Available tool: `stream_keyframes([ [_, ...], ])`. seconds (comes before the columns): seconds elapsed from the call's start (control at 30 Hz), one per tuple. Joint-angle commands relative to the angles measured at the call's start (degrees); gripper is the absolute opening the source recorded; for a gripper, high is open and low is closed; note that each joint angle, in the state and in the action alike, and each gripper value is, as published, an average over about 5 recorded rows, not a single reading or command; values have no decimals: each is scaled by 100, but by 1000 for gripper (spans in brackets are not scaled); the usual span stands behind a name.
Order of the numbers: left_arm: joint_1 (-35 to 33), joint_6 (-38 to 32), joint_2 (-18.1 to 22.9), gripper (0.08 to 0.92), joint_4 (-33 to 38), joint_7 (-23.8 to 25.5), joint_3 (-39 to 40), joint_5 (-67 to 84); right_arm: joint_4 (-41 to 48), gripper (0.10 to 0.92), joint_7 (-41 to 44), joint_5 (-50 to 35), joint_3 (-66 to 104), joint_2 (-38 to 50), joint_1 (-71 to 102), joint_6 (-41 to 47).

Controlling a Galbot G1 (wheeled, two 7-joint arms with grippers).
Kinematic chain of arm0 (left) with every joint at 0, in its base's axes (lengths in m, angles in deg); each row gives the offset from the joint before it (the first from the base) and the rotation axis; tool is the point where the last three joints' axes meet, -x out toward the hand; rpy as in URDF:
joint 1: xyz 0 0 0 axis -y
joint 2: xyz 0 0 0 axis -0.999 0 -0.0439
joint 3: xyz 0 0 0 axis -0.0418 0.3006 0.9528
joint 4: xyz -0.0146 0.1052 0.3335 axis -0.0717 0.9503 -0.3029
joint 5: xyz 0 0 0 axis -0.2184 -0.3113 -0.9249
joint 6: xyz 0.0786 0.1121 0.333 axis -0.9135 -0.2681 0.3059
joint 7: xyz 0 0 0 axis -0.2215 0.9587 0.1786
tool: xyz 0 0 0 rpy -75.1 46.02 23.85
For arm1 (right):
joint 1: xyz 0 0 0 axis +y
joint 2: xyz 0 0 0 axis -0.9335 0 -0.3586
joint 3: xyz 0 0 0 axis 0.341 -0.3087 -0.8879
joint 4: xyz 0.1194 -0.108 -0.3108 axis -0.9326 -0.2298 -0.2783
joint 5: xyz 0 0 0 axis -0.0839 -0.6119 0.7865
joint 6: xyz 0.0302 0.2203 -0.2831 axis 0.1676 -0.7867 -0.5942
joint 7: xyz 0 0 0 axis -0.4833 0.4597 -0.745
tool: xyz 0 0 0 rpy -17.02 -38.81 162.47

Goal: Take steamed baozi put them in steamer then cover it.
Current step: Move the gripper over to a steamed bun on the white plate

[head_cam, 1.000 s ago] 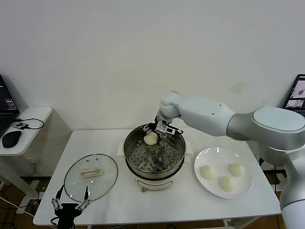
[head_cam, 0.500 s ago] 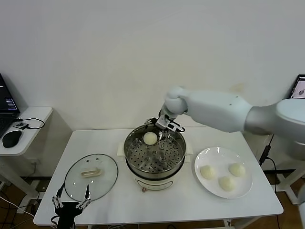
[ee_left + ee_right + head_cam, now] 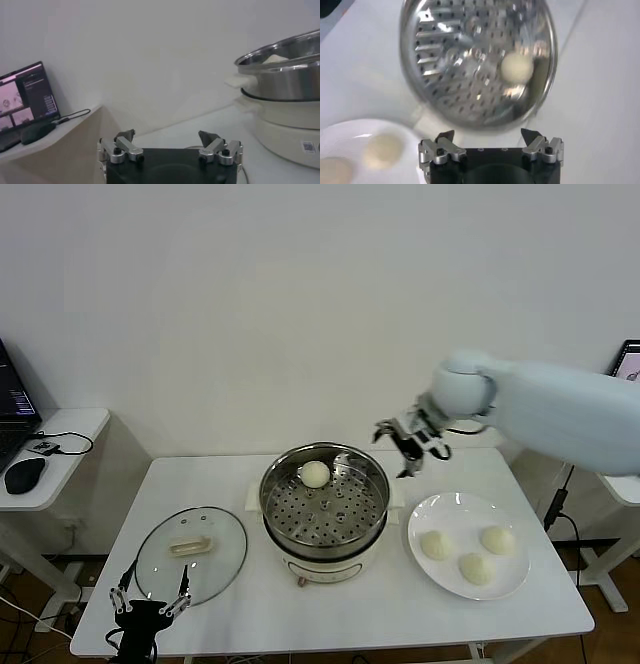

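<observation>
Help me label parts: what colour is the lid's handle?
Cream, on the clear glass lid; head view shows it best.

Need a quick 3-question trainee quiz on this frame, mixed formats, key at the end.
1. How many steamed baozi lie in the steamer, and how many on the white plate?
2. True or false: the cover sits on the steamer.
3. The right gripper is: A) holding a baozi; B) open and empty, in the air between steamer and plate; C) down on the plate.

Key: 1) one in the steamer, three on the plate. 2) false: it lies on the table, on the steamer's left. 3) B. The left gripper waits open at the table's near edge.
</observation>
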Motion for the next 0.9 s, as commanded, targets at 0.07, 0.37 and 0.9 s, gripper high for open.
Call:
stream_keyframes([
  [0.07,19,-10,-7,823,-44,20,3,11,-666,823,48,340,36,1525,552,669],
  [0.37,47,-3,25,823,-92,21,-26,4,-317,823,-59,820,1000,1301,2277,630],
  [0.9,42,-9,31,823,-228,21,-138,9,637,823,-296,1404,2154,604,3925,490],
])
